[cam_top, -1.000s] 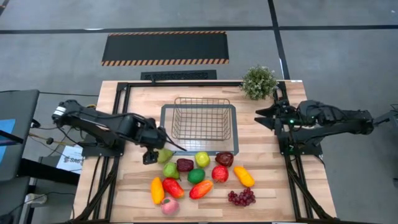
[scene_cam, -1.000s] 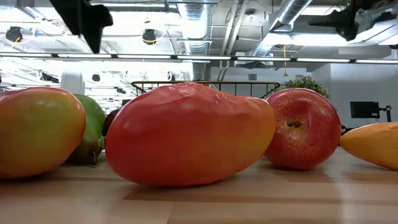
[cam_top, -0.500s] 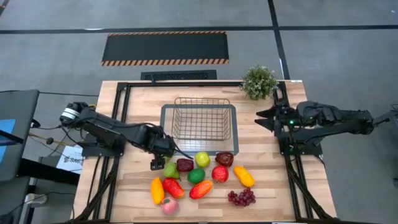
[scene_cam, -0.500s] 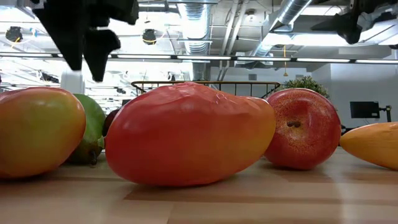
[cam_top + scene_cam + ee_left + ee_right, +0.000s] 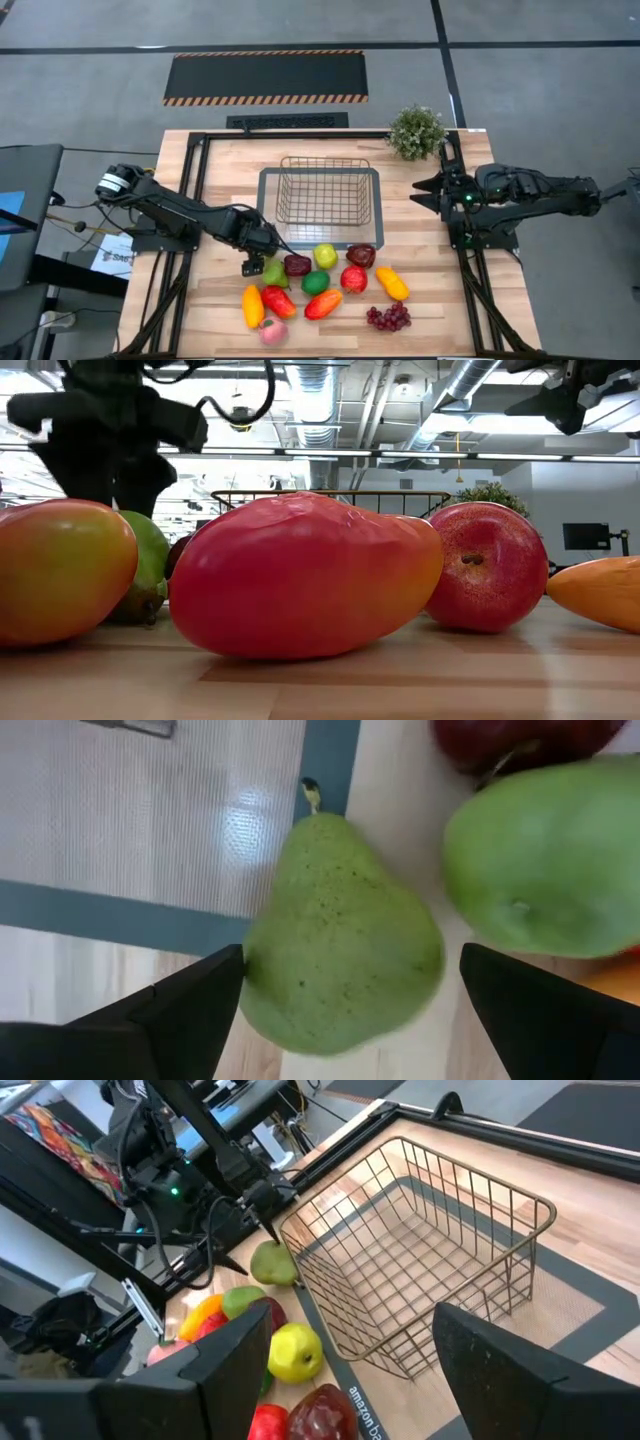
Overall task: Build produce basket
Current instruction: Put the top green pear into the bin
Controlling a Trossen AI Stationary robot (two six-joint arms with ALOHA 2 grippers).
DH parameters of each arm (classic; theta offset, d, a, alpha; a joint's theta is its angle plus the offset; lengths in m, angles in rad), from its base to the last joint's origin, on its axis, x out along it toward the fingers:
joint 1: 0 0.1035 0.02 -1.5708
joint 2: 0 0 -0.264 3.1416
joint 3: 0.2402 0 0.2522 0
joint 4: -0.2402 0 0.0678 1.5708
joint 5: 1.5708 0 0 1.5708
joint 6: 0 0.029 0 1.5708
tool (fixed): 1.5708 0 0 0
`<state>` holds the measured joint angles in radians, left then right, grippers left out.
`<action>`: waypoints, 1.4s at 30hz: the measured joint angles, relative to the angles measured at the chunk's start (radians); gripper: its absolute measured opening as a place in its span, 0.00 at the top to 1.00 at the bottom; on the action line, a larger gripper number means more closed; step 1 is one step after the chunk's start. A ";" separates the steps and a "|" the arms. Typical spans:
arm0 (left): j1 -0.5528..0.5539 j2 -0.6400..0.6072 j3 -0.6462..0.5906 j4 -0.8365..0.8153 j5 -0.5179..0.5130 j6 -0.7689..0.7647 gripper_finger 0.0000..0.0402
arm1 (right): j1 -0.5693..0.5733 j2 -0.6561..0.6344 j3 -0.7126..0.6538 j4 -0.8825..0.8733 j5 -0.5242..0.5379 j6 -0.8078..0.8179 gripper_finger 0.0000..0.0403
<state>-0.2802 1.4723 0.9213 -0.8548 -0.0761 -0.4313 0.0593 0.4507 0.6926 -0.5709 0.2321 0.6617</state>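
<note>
High view first, with the wire basket [image 5: 328, 190] as the marker: it sits empty on a grey tray [image 5: 268, 212] at mid-table, and every piece of produce lies in a loose cluster on the wood just in front of that tray.

Left of the basket's front corner, the left gripper [image 5: 258, 262] is lowered over a green pear [image 5: 274, 274] at the far-left edge of the cluster. Its wrist camera shows why it sits there — the pear [image 5: 340, 945] lies between the two dark fingers [image 5: 170, 1010], stem pointing toward the tray's rim, with daylight on both sides. So the jaws stand wide and grip nothing yet; my read is that this is the line-up before closing.

Further along the front of the basket come a maroon fruit [image 5: 297, 265], a green apple [image 5: 315, 283], a yellow apple [image 5: 325, 256], a red apple [image 5: 353, 279], an orange-yellow mango [image 5: 391, 283] and a purple grape bunch [image 5: 389, 317] — all well clear of the mesh.

Right of the basket, the right gripper [image 5: 424, 189] waits off to the side, fingers spread and empty, beside a potted plant [image 5: 416, 131].
</note>
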 joint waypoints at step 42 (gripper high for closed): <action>0.005 0.006 0.022 -0.035 0.045 -0.128 0.20 | 0.000 0.000 0.000 -0.002 0.005 0.000 0.26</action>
<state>-0.2756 1.4784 0.9438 -0.8898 -0.0309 -0.5592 0.0589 0.4507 0.6926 -0.5724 0.2367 0.6621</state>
